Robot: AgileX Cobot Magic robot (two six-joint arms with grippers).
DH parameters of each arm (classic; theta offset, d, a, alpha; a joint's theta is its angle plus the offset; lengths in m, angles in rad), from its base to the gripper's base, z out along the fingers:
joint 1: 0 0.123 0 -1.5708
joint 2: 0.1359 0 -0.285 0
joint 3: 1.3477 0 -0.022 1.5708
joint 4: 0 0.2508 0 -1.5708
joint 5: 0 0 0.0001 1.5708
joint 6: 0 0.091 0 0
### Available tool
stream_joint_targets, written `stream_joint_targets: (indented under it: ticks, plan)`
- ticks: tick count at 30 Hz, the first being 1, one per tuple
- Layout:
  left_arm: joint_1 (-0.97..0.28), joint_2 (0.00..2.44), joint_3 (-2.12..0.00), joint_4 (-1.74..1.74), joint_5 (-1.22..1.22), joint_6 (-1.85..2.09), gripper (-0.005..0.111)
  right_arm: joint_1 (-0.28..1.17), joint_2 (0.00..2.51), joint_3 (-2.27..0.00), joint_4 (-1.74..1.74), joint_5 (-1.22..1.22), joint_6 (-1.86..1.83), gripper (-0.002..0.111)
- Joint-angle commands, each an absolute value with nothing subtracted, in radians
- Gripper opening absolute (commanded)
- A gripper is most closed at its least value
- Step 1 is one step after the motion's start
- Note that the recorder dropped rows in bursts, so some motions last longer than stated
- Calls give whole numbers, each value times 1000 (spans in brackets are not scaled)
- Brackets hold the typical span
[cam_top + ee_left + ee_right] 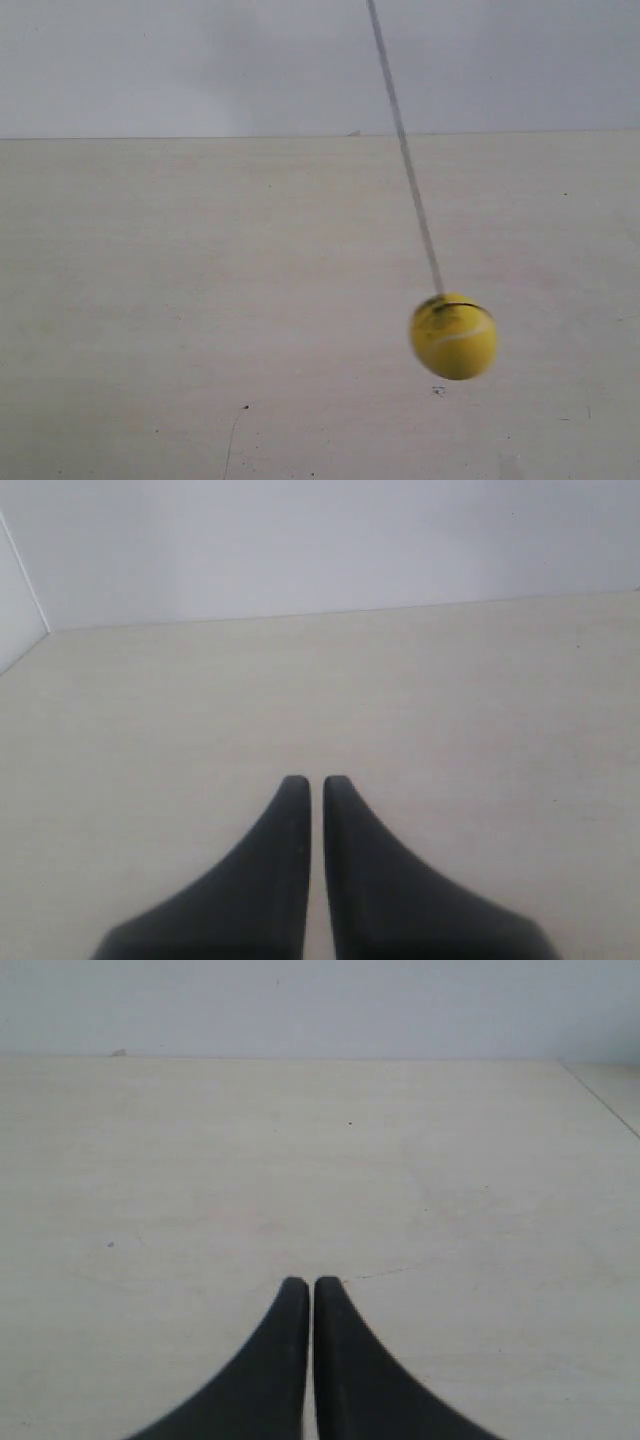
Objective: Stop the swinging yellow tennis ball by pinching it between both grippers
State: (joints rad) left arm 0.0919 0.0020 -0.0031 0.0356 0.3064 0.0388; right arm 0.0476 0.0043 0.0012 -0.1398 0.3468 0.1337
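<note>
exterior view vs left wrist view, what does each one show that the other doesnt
Only the exterior view shows the ball, blurred, hanging on its string, with no gripper in sight. Only the left wrist view shows the left gripper, its jaws all but closed with nothing between them, and no ball. Both show the pale table and the light wall behind it.

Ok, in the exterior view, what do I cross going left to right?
Scratch on the table → speck at its far edge → ball. The string slants into the ball's span, so it is left out.
</note>
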Motion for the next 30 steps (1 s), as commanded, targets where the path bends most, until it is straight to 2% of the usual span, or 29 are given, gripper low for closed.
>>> stream_joint_targets:
  ticks: [1,8,16,30]
  plan:
    - [84,0,0,41,296,46,5,40,0,0,-139,334,132,0]
    - [84,0,0,41,284,46,5,40,0,0,-147,300,104,0]
    - [84,0,0,-51,50,6,5,40,0,0,-78,43,170,0]
    - [84,0,0,-124,-129,-202,5,40,0,0,-63,-332,253,0]
